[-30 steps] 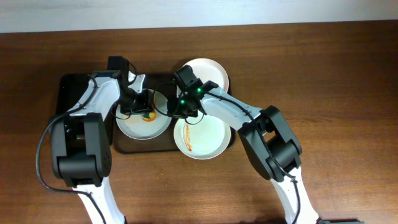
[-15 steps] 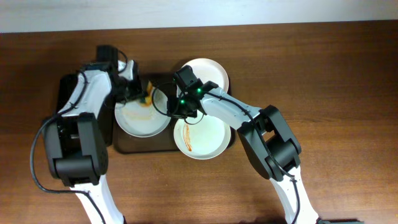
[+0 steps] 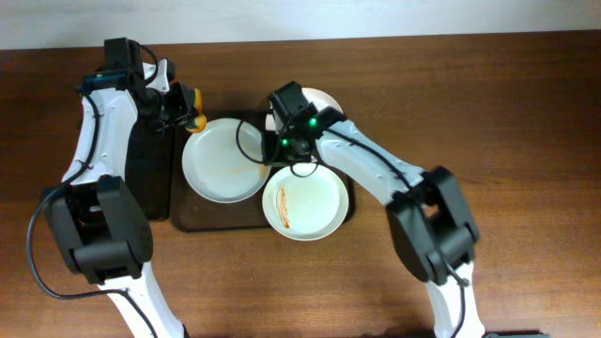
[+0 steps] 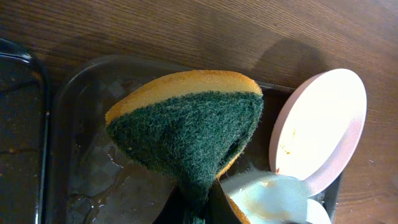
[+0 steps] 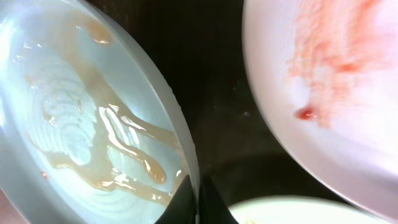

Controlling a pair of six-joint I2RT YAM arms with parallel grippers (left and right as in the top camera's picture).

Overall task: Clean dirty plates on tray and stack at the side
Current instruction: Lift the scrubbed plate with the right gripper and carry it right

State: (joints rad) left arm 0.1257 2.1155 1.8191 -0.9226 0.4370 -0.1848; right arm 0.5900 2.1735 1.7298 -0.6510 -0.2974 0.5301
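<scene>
In the overhead view my right gripper (image 3: 269, 158) is shut on the right rim of a white plate (image 3: 223, 160), held tilted over the dark brown tray (image 3: 221, 217). The right wrist view shows the jaws (image 5: 194, 190) pinching that rim; the plate (image 5: 81, 118) is wet with thin brownish streaks. A second plate (image 3: 305, 205) with an orange-red smear lies at the tray's right end. A third plate (image 3: 324, 101) is behind it, partly hidden by the arm. My left gripper (image 3: 178, 105) is shut on a yellow-and-green sponge (image 3: 194, 99) (image 4: 186, 130) off the tray's back left corner.
A narrower black tray (image 3: 146, 178) lies left of the brown tray, under my left arm. The brown tray's floor (image 4: 106, 174) is wet. Bare wooden table lies to the right and front.
My left gripper has pulled the sponge off the plate and moved it back and left. My right gripper has tilted the held plate up and shifted slightly.
</scene>
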